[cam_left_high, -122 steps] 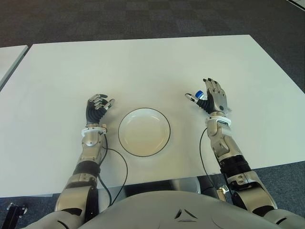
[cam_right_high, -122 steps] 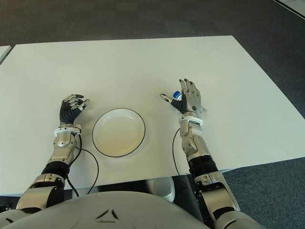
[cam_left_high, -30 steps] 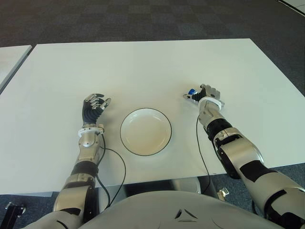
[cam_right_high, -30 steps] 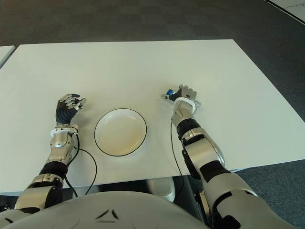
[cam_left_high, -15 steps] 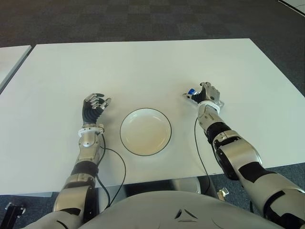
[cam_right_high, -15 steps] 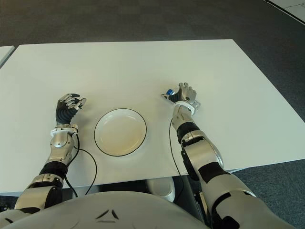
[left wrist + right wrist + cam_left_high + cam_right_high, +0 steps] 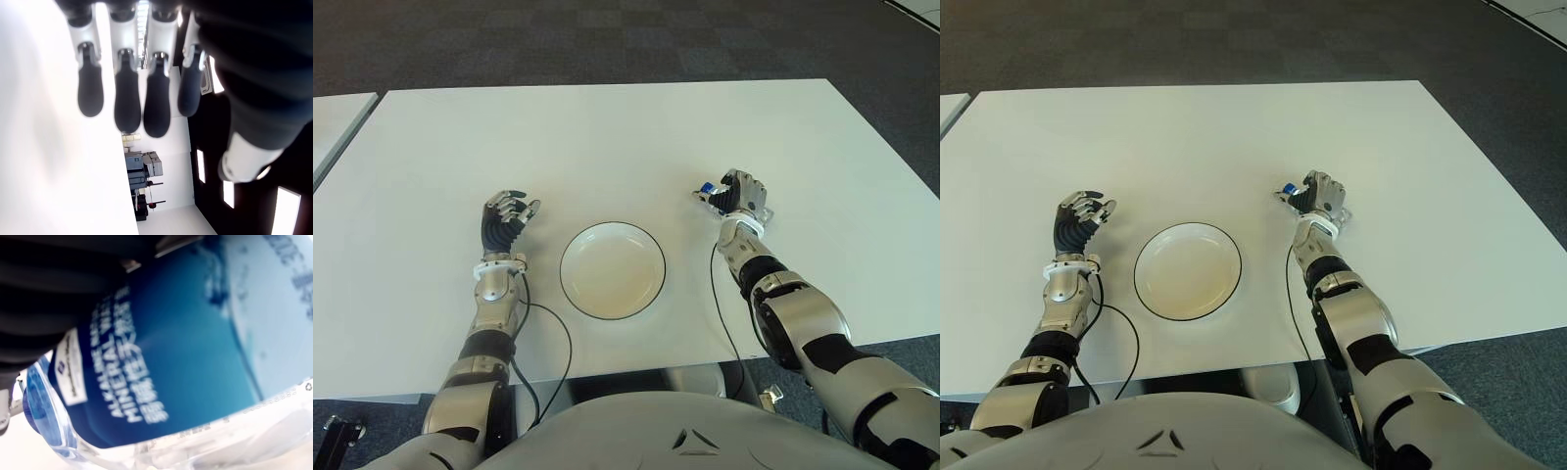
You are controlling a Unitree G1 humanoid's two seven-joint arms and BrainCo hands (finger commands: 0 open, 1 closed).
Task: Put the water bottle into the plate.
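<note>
The plate (image 7: 612, 269) lies empty on the white table (image 7: 607, 137), close to the near edge, and I take it as the landmark. To the left of the plate, just beside it, the left hand (image 7: 504, 221) stands idle with the palm turned toward the plate; in its wrist view the fingers (image 7: 127, 103) are loosely bent, side by side, and hold nothing.

To the right of the plate, a little farther from the robot than the plate's centre, the right hand (image 7: 736, 199) is closing around the water bottle (image 7: 709, 190). The bottle's blue cap points out of the hand toward the plate. The right wrist view is filled by the blue label (image 7: 161, 352) of the bottle, with dark fingers pressed on it, and the grasp is still closing.

The bottle is not yet in the plate, and it is still on the table. To do this step well, the hand should rise enough to clear the plate's rim, travel left and slightly nearer, and release only above the middle of the plate, low, so the round bottle does not roll out.
</note>
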